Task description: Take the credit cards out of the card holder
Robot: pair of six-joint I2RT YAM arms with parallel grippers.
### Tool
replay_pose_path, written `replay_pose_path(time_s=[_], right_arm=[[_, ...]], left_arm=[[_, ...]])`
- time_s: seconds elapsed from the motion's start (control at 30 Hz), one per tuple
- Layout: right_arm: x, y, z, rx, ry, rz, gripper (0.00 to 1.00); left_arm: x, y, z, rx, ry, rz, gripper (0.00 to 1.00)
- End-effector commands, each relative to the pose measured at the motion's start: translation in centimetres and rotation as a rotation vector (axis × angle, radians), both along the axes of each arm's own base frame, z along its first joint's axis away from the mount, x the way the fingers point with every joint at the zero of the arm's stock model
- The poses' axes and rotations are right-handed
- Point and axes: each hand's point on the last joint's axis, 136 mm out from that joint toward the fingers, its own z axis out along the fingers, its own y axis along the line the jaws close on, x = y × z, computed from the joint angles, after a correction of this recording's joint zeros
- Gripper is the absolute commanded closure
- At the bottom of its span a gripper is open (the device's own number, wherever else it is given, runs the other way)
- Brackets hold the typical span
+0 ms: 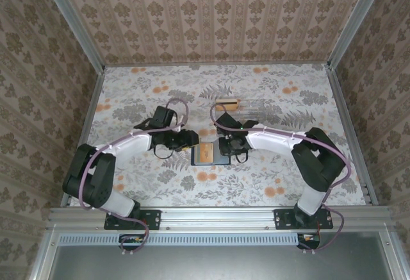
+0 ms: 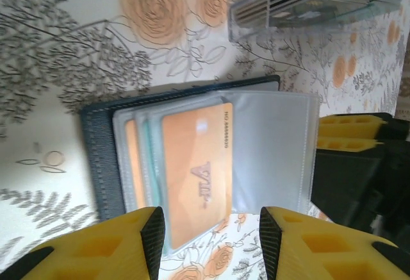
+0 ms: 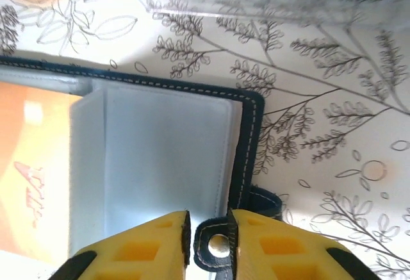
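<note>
Now, your card holder (image 1: pixel 209 154) lies opened flat on the flowered table (image 1: pixel 288 184), mid-table, between the two grippers

Left gripper (image 2: pixel 210 245): jaws partly open, nothing pinched. It sits at the holder's left edge. An orange card (image 2: pixel 195 177) sits inside its clear sleeve, and its near end reaches into the gap between the yellow fingers (image 2: pixel 96 251). You can see more cards staggered behind it, tucked deeper

Right gripper (image 3: pixel 210 230): at the holder's right edge, jaws drawn narrow, one on each side of the holder's snap tab (image 3: pixel 218 247). You cannot tell from the wrist view whether they press the tab or only flank it

The holder's right face shows a pale clear pocket (image 2: pixel 272 152)

A clear plastic box (image 2: pixel 301 1) with a stack of cards stands beyond the holder, apart from it
</note>
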Motion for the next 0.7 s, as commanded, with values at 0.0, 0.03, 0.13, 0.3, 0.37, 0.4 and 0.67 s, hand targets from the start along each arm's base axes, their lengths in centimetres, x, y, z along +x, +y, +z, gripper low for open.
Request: replay_pose_path(time_s=[0.0,0.03,0.13,0.3,0.37,0.4,0.67], right_arm=[[0.5,-0.2,2.6,0.013,-0.048,-0.026,0.71],[0.6,0.0,3.2,0.027,-0.057,-0.031,0.71],[1.1,0.6,4.6,0.069,-0.08,-0.04,0.69],[1.3,3.3,6.2,0.193,-0.086,-0.001,0.68],[1.1,4.7,6.3,0.258,-0.057,0.019,0.68],[1.0,5.4,6.1,0.286,-0.036,0.027,0.65],[0.2,6.2,1.3,0.379,0.13,-0.049,0.73]], left_arm=[[-0.8,1.0,-0.7,0.035,0.005,-0.013,0.55],[-0.8,0.9,-0.7,0.032,0.003,-0.015,0.56],[-0.7,0.8,-0.8,0.023,0.003,-0.011,0.65],[-0.8,0.3,-1.2,0.021,0.011,-0.022,0.83],[-0.9,0.0,-1.5,0.023,0.019,-0.028,0.85],[-0.9,-0.2,-1.7,0.026,0.022,-0.033,0.86],[-1.4,-1.1,-3.4,0.054,0.058,-0.059,0.88]])
